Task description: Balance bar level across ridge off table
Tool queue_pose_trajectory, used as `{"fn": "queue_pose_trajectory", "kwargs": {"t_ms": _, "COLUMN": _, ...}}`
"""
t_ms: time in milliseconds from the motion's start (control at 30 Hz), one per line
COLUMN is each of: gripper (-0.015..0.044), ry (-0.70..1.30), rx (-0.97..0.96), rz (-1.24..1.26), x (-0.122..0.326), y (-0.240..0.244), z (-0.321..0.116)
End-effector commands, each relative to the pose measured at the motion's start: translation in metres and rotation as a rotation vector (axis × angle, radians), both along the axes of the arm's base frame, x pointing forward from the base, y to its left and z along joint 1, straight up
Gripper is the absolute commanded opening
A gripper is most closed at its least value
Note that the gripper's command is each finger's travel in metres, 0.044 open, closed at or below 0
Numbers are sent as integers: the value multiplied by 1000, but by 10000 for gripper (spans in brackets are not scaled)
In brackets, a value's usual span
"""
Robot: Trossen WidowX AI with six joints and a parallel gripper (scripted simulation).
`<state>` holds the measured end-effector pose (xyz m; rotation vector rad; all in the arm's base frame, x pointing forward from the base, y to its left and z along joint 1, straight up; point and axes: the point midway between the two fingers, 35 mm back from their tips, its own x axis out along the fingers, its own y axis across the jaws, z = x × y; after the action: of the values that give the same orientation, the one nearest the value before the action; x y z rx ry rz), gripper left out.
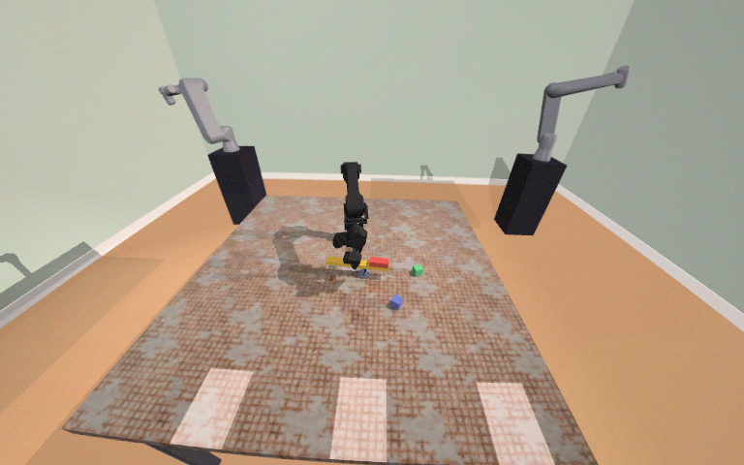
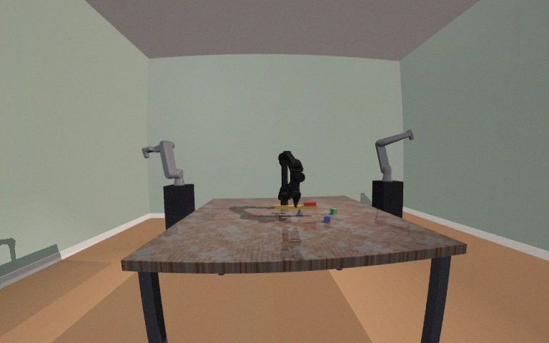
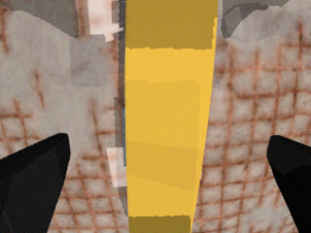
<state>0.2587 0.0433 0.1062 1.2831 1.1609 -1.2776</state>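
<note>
Patterned table (image 1: 307, 356); yellow bar (image 3: 167, 123) on ridge (image 2: 299, 213), gripper (image 3: 167, 175) spread wide, holding nothing

Fingers stand wide, gaps both sides of bar (image 3: 170, 123); green cube (image 1: 418, 269) and blue cube (image 1: 395, 301) near.

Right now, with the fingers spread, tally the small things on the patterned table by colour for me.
Yellow: 1, the long flat yellow bar
Red: 1, the red block on the bar's end
Green: 1, the small green cube
Blue: 1, the small blue cube
Grey-blue: 1, the small ridge wedge under the bar
Total: 5
</note>
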Motion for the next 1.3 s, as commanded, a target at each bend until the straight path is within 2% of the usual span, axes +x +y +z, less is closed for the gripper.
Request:
{"fn": "queue_pose_trajectory", "kwargs": {"t_ms": 0, "gripper": 440, "ry": -21, "rx": 3, "rz": 1, "x": 5, "y": 1, "z": 43}}
{"fn": "queue_pose_trajectory", "kwargs": {"t_ms": 100, "gripper": 440, "ry": -21, "rx": 3, "rz": 1, "x": 1, "y": 0, "z": 78}}
{"fn": "queue_pose_trajectory", "kwargs": {"t_ms": 167, "gripper": 440, "ry": -20, "rx": 3, "rz": 1, "x": -1, "y": 0, "z": 86}}
{"fn": "queue_pose_trajectory", "kwargs": {"t_ms": 1267, "gripper": 440, "ry": -20, "rx": 3, "rz": 1, "x": -1, "y": 0, "z": 86}}
